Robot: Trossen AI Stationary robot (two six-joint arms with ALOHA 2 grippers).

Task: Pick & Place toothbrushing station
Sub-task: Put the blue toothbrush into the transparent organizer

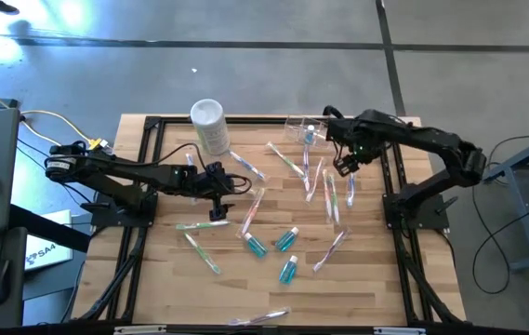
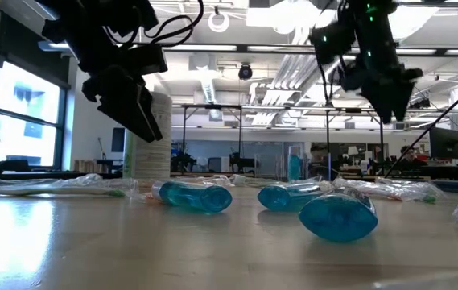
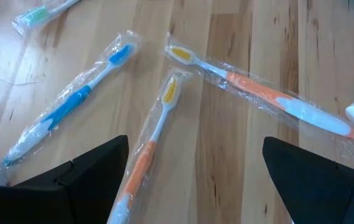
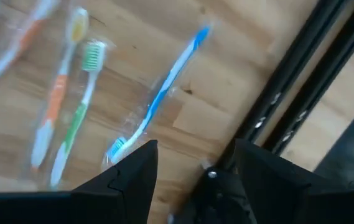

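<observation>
The toothbrushing station [image 1: 299, 129], a small clear box, rests on its base at the table's far edge, just left of my right arm. My right gripper [image 1: 346, 167] hangs open above the table, nearer than the box, over wrapped blue [image 4: 164, 90], green [image 4: 77, 106] and orange [image 4: 55, 99] toothbrushes. My left gripper [image 1: 225, 182] stands open mid-table, left of centre, slanting down over an orange-handled wrapped toothbrush [image 3: 155, 134] that lies flat between its fingers without touching them. Another orange brush [image 3: 257, 93] and a blue one [image 3: 71, 106] lie beside it.
A whitish cylindrical container [image 1: 210, 126] stands far left of centre. Three blue bottles [image 1: 256, 245], [image 1: 286, 239], [image 1: 288, 270] lie near the middle, with wrapped toothbrushes scattered around them. A black frame rail [image 1: 396, 186] runs along the table's right side, close to my right gripper [image 4: 195, 149].
</observation>
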